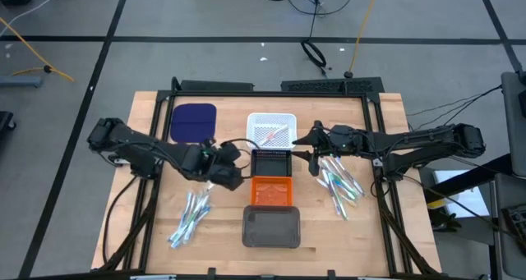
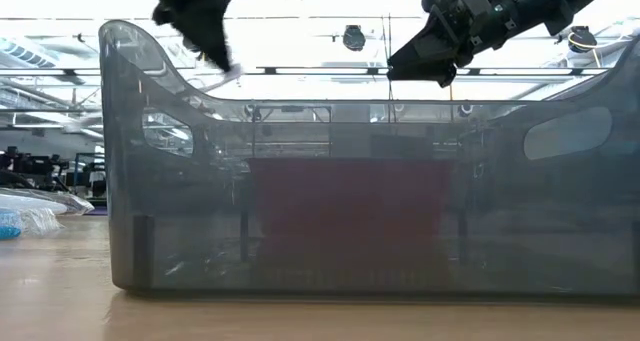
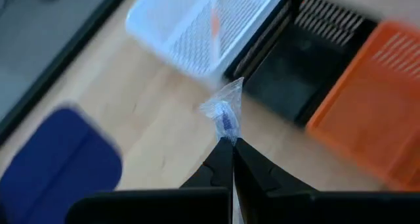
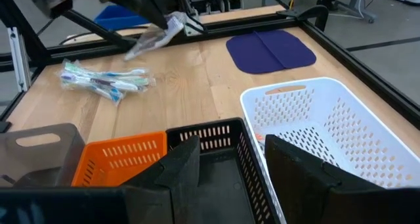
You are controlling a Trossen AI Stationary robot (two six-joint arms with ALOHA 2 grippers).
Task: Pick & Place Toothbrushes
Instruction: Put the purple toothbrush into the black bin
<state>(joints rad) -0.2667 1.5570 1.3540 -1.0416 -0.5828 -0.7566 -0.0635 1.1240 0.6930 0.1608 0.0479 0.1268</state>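
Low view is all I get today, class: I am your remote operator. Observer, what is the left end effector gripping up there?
Observer: The left end effector is shut on a wrapped toothbrush.
Operator: Is anything in the white tray?
Observer: The white tray holds one reddish toothbrush.
Operator: Any toothbrushes left outside?
Observer: Yes, a left pile and a right pile lie on the table.

words: none to read | numbers: none | brand marks: none | signs: none | white tray (image 1: 271,128): no label | orange tray (image 1: 272,191): no label | dark blue pad (image 1: 193,121): plain
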